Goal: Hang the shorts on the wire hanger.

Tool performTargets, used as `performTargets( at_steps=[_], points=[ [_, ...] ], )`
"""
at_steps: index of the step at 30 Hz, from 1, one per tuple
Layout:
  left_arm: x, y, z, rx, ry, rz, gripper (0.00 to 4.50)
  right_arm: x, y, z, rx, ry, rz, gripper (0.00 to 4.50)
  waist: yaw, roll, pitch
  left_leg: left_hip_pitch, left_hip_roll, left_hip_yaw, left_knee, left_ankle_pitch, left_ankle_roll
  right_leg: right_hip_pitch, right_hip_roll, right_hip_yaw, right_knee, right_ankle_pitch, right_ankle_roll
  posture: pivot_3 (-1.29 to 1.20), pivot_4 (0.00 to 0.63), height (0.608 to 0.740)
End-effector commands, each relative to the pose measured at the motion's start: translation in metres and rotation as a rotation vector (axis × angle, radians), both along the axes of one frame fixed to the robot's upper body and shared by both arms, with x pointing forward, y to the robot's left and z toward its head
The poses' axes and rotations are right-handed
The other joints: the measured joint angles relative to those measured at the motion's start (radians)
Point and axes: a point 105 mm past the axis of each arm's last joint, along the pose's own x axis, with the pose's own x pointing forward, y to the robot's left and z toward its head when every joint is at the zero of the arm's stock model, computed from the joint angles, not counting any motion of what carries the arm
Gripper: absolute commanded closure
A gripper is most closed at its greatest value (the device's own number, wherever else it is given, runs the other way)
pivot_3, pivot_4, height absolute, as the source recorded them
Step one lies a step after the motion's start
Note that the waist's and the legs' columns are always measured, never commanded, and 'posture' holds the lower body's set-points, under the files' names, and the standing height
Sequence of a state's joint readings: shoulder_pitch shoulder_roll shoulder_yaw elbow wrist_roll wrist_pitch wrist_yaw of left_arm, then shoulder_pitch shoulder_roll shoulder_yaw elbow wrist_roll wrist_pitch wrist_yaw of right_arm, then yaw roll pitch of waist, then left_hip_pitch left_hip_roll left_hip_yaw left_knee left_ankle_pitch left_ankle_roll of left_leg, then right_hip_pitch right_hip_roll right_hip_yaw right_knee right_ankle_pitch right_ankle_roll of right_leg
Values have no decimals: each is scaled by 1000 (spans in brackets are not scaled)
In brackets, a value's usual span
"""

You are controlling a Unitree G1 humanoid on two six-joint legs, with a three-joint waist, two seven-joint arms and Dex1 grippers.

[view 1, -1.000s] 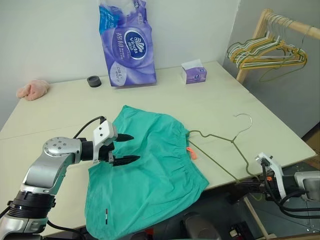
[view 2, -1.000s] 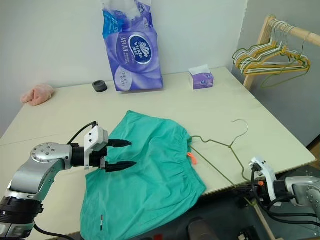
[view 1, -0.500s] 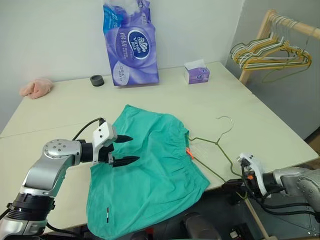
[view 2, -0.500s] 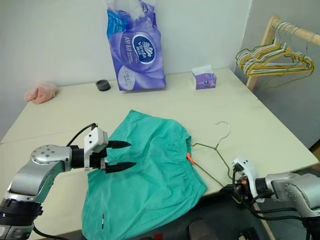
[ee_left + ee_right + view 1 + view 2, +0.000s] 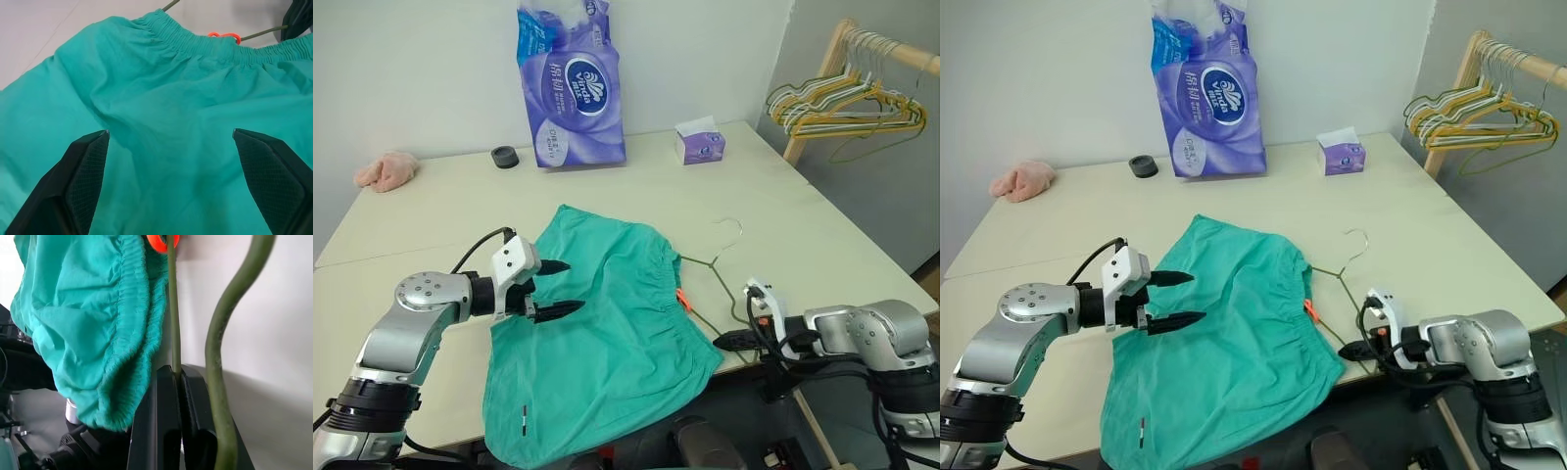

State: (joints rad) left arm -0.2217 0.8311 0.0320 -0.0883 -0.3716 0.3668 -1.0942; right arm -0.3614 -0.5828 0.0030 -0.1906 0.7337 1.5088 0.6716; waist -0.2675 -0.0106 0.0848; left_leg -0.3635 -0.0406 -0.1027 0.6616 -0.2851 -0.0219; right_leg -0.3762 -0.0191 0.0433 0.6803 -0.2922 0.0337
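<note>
the shorts (image 5: 607, 323) are spread flat on the table (image 5: 440, 215), their lower edge draped over its front. the left gripper (image 5: 556, 288) is held over them with fingers wide. the hanger (image 5: 705, 284), beside the waistband, is pinched at its lower wire by the right gripper (image 5: 724, 343).

**Where the 4 cameras look**

2 head views, high up, facing forward and down over the table (image 5: 431, 211), far enough back to take in the shorts (image 5: 607, 323), the wire hanger (image 5: 710, 262) and both arms. Same scene in both, a little shifted sideways.

Left wrist view: very near, looking along the wide-apart fingers (image 5: 85, 166) of the left gripper (image 5: 551, 289), down at the green cloth.

Right wrist view: even nearer, looking along the pressed-together fingers (image 5: 161, 426) of the right gripper (image 5: 722, 341) clamping the wire.

Shared by all 4: the waistband with its orange tag (image 5: 684, 299).
</note>
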Motion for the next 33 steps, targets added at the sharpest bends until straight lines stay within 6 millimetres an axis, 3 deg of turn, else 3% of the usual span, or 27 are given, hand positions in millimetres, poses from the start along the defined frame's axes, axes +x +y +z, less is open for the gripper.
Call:
performTargets(
  at_steps=[1,4,9,15,21,27,33],
  points=[
    [7,4,16,-19,-74,42,235,12,6,30,24,-131,26,4500,1,1,0,0,0,0,0,0,0,0,0,0,0,0,0,-311,28,740],
    [15,8,23,-55,-102,98,235,16,10,40,9,-206,51,4500,9,1,-1,0,0,0,0,0,0,0,0,0,0,0,0,-308,21,740],
    [45,22,64,-208,-257,259,111,18,25,48,-75,-395,164,4500,18,0,-4,-2,0,-2,1,0,0,-2,0,-2,1,1,1,-309,11,740],
    [49,22,87,-251,-271,226,111,24,33,51,-167,-565,261,4500,13,0,-9,-2,-1,-1,1,0,0,-2,-1,-1,0,2,2,-309,0,740],
    [33,4,85,-34,-234,-40,111,28,39,57,-243,-717,392,4500,9,0,-9,-2,-1,-1,1,0,-1,-2,-1,-2,1,4,-2,-307,0,740],
    [40,-8,83,92,-280,-163,111,27,46,61,-277,-804,500,4500,10,0,-11,-2,-1,-1,1,0,-1,-2,-1,-2,0,4,-2,-312,0,740],
    [40,-14,62,193,-249,-275,111,25,51,64,-292,-862,564,4500,2,0,-12,-2,-1,-1,1,0,-1,-2,-1,-1,0,4,-3,-320,2,740]
  ],
)
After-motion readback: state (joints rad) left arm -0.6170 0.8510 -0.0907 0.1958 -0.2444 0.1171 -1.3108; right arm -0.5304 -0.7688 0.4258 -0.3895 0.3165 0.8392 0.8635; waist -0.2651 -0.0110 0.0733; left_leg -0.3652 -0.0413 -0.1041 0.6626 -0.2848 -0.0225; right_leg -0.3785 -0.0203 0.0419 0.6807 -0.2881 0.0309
